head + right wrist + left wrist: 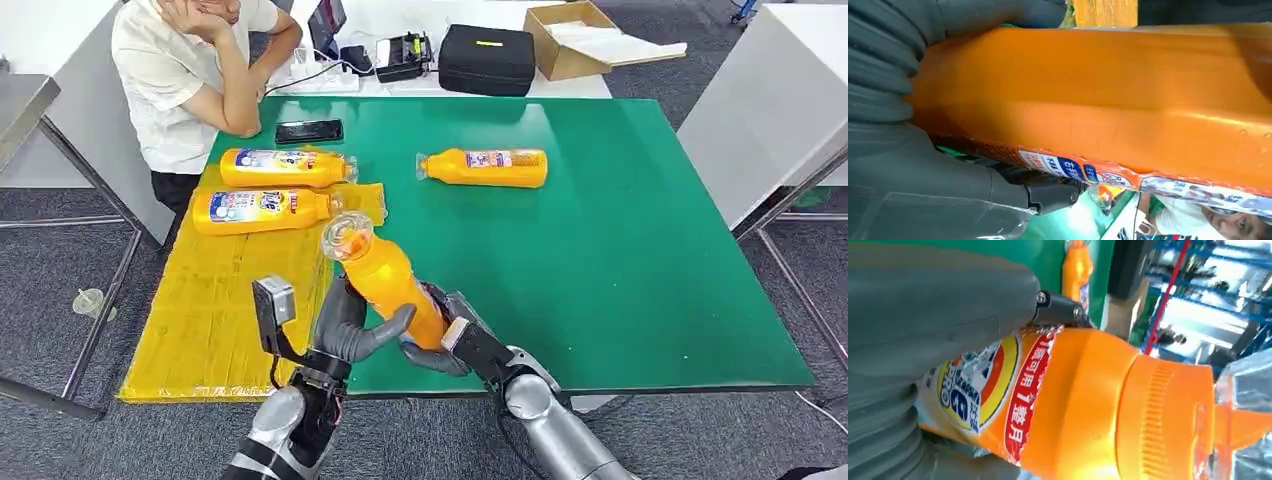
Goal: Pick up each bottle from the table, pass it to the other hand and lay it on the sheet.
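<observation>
An orange bottle (pixel 385 275) with a clear cap is held tilted above the green table's (pixel 620 260) front edge, cap pointing away from me. My left hand (pixel 350 325) wraps around its lower body from the left, thumb laid across its near side. My right hand (pixel 445 340) grips its base from the right. In the left wrist view the bottle (pixel 1088 405) lies against my left hand (pixel 923 315). The right wrist view shows the bottle (pixel 1098 100) pressed into my right hand (pixel 908 175). Two bottles (pixel 280 167) (pixel 260 210) lie on the yellow sheet (pixel 210 310). Another bottle (pixel 485 167) lies on the green table.
A person (pixel 190 70) sits at the table's far left corner, elbow on it, beside a black phone (pixel 308 131). Behind the table stand a black case (pixel 487 58) and a cardboard box (pixel 570 40). A white table (pixel 770 90) is at the right.
</observation>
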Motion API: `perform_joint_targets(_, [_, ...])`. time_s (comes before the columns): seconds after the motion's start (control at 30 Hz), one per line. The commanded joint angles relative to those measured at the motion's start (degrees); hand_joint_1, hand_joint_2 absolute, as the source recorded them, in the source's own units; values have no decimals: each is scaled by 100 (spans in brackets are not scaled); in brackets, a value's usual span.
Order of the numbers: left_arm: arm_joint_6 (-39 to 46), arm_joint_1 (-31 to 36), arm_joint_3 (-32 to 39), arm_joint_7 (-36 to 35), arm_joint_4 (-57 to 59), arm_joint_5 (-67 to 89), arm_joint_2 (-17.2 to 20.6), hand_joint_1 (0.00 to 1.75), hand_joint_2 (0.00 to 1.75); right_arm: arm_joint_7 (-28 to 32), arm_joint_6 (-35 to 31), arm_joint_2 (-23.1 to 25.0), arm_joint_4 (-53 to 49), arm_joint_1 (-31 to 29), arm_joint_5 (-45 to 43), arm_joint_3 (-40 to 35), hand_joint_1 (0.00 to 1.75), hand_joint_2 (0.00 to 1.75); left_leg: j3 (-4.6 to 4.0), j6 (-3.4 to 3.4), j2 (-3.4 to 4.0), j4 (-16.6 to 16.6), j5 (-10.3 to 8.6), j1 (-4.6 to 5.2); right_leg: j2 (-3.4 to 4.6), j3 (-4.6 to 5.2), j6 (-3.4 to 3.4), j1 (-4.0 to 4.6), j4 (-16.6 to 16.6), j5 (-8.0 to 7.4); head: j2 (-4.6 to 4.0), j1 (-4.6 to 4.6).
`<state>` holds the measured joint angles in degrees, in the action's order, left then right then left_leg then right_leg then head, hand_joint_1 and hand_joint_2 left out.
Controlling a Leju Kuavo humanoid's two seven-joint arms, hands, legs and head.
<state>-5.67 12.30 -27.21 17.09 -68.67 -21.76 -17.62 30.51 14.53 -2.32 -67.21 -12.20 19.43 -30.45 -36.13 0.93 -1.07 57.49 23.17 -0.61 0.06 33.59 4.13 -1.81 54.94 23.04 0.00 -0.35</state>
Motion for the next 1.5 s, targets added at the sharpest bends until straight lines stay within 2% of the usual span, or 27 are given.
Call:
perform_joint_targets(0.03, [-889,364,-10,-379,929,-1015,-203,175,175,276,40,76,1042,-556,-6,-312,175,175,26,-1,13,2,10,-3,4,-26,-22,8,-2,6,0,0])
perform_joint_targets(0.13, [-956,347,-9,-397,937,-1075,-197,175,175,278,38,72,1052,-567,-6,-313,175,175,23,0,6,4,11,-3,-4,-27,-21,8,0,9,0,2])
perform_joint_targets(0.23, [-1003,304,-51,-427,879,-1138,-118,175,175,274,-12,103,1067,-597,-1,-292,140,175,24,0,11,4,13,-3,2,-27,-21,7,0,9,0,0])
perform_joint_targets(0.27, [-916,277,-40,-317,765,-1049,-108,175,175,236,-199,91,1021,-576,175,-330,28,175,19,0,13,3,10,-2,6,-21,-18,6,-1,6,0,2])
perform_joint_targets(0.3, [-833,230,10,-327,628,-1019,-102,175,175,206,-345,143,996,-531,270,-292,0,175,12,0,11,1,6,-1,6,-14,-13,4,-1,3,0,2])
perform_joint_targets(0.4, [-650,152,78,-330,334,-794,-62,175,175,134,-719,271,911,-454,585,-234,0,175,5,-1,10,0,5,-1,5,-8,-13,3,1,3,0,2])
perform_joint_targets(0.5, [-640,151,96,-339,299,-784,-57,175,175,129,-733,301,913,-456,598,-226,0,175,24,-3,21,9,19,-4,11,-26,-28,10,7,14,0,2])
perform_joint_targets(0.53, [-640,151,96,-339,299,-784,-57,175,175,129,-733,301,913,-456,598,-226,0,175,-1,-1,6,-1,2,-1,3,-3,-11,3,-1,1,0,2])
perform_joint_targets(0.6, [-640,151,96,-339,299,-784,-57,175,175,129,-733,301,913,-456,598,-226,0,175,4,-1,8,0,5,-1,4,-8,-13,4,0,3,0,2])
perform_joint_targets(0.8, [-514,158,280,-366,200,-555,-60,175,175,193,-1107,476,1065,-454,992,34,0,175,8,-1,13,2,9,-3,8,-11,-17,6,1,5,0,2])
perform_joint_targets(1.03, [170,162,529,-288,-58,1333,-59,175,175,-127,-1910,397,474,-166,2063,894,0,175,12,-1,4,6,12,-4,-3,-18,-22,8,4,11,0,2])
perform_joint_targets(1.13, [102,141,637,-334,-100,1428,-103,175,175,-100,-1841,395,437,-144,2132,1004,0,175,-3,0,-1,0,2,0,-4,-2,-11,3,0,3,0,2])
perform_joint_targets(1.17, [189,153,602,-323,-119,1615,-75,175,175,-114,-1923,407,429,-128,2189,1048,0,175,6,0,3,3,9,0,-3,-12,-17,3,3,9,0,2])
perform_joint_targets(1.23, [440,95,695,-333,-300,2274,-75,175,175,-322,-2497,421,251,-25,2740,1355,0,175,13,-1,8,6,14,-4,1,-19,-22,8,4,12,0,2])
perform_joint_targets(1.33, [440,95,695,-333,-300,2274,-75,175,175,-322,-2497,421,251,-25,2740,1355,0,175,-1,-1,2,0,4,-1,-2,-5,-13,4,1,4,0,2])
perform_joint_targets(1.4, [374,-2,926,-476,-401,2261,-122,175,175,-374,-2682,451,45,33,2920,1731,0,175,9,-1,6,4,11,-2,-1,-15,-20,6,3,10,0,2])
perform_joint_targets(1.43, [689,-118,1098,-335,-617,3334,-62,175,175,-171,-2867,686,-465,295,3159,2623,0,175,6,-1,3,4,9,-1,-3,-11,-19,5,5,9,0,2])
perform_joint_targets(1.5, [941,-57,1100,-485,-724,4059,-8,175,175,-46,-2816,747,-697,427,3028,2863,0,175,10,0,5,5,13,1,0,-14,-20,3,6,12,0,0])
